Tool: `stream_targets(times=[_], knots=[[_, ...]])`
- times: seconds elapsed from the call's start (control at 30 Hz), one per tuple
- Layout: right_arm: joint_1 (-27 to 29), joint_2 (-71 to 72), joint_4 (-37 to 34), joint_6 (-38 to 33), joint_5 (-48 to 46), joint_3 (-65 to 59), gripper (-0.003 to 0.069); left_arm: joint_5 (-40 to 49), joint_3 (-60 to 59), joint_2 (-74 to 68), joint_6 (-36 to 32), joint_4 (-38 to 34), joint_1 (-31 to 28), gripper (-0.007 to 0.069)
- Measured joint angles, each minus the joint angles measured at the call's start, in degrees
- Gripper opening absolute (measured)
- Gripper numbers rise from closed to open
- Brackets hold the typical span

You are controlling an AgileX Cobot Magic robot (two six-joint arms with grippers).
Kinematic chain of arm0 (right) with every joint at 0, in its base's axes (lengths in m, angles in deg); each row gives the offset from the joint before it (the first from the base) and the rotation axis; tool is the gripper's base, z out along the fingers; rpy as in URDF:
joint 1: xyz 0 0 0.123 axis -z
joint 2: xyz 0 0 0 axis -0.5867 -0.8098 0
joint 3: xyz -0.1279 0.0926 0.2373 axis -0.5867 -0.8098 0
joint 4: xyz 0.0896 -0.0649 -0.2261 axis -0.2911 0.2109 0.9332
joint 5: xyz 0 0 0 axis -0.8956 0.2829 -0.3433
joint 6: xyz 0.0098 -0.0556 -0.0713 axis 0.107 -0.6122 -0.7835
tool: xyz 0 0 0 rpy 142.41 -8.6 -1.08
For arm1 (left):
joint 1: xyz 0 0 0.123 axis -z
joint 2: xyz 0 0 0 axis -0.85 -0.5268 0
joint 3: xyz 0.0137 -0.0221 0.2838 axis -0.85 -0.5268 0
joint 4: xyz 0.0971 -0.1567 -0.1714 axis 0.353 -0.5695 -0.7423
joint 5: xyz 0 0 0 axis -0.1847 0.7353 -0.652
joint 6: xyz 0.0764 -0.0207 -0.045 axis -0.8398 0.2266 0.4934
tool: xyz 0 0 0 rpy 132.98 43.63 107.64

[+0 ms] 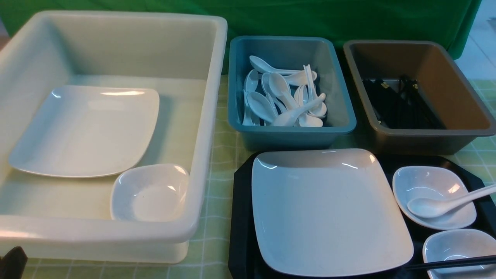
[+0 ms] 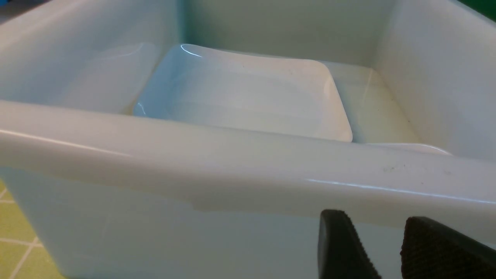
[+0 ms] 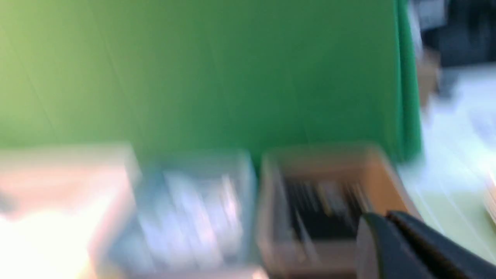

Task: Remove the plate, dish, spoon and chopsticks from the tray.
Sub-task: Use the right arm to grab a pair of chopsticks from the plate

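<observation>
The black tray [image 1: 242, 217] lies at the front right. On it are the large white plate [image 1: 329, 213], a small dish [image 1: 420, 184] with the spoon [image 1: 438, 205] resting in it, and a second small dish [image 1: 457, 244] with the black chopsticks [image 1: 457, 262] lying across it. My left gripper [image 2: 374, 219] is open and empty, close against the outer wall of the white tub [image 2: 232, 155]. A dark part of it shows at the front view's lower left corner [image 1: 11, 261]. My right gripper [image 3: 383, 217] is shut with nothing in it, and its view is blurred. It is out of the front view.
The white tub [image 1: 209, 116] on the left holds another plate [image 1: 85, 131] and a small dish [image 1: 149, 193]. Behind the tray stand a blue tub [image 1: 341, 100] with several spoons [image 1: 283, 100] and a brown tub [image 1: 465, 100] with black chopsticks [image 1: 403, 102].
</observation>
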Motion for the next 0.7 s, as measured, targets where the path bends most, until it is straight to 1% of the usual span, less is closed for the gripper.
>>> stream_targets(times=[0.03,0.07,0.1,0.13,0.17,0.23,0.27,0.33,0.47,0.5,0.57,0.63,0.7], knots=[[0.00,-4.31,0.00,-2.69,-6.33,2.83,0.0006,0.00,0.00,0.00,0.00,0.00,0.00,0.0223],[0.00,-6.04,0.00,-3.22,-8.60,3.72,0.0006,0.00,0.00,0.00,0.00,0.00,0.00,0.0223],[0.00,-11.02,0.00,-5.95,-14.67,5.68,0.0008,0.00,0.00,0.00,0.00,0.00,0.00,0.0223],[0.00,-14.93,0.00,-7.12,-18.43,6.54,0.0013,0.00,0.00,0.00,0.00,0.00,0.00,0.0223],[0.00,-19.27,0.07,-7.97,-21.72,6.97,0.0021,0.00,0.00,0.00,0.00,0.00,0.00,0.0223],[0.00,-25.98,0.07,-8.39,-24.90,7.02,0.0045,0.00,0.00,0.00,0.00,0.00,0.00,0.0223],[0.00,-26.61,0.07,-8.39,-25.02,7.02,0.0051,0.00,0.00,0.00,0.00,0.00,0.00,0.0223],[0.00,-33.70,0.07,-8.39,-24.41,7.08,0.0085,0.00,0.00,0.00,0.00,0.00,0.00,0.0223],[0.14,-43.66,0.13,-7.37,-18.43,7.42,0.0123,0.00,0.00,0.00,0.00,0.00,0.00,0.0223],[0.14,-43.66,0.13,-7.18,-18.43,7.43,0.0124,0.00,0.00,0.00,0.00,0.00,0.00,0.0223],[1.77,-49.30,0.06,-6.04,-16.63,8.97,0.0131,0.00,0.00,0.00,0.00,0.04,0.00,0.0223],[3.50,-51.49,0.06,-6.18,-16.56,10.29,0.0134,0.00,0.00,0.00,0.00,0.04,0.00,0.0223],[6.18,-53.98,0.06,-8.39,-16.80,12.03,0.0136,0.00,0.00,0.00,0.00,0.04,0.00,0.0223]])
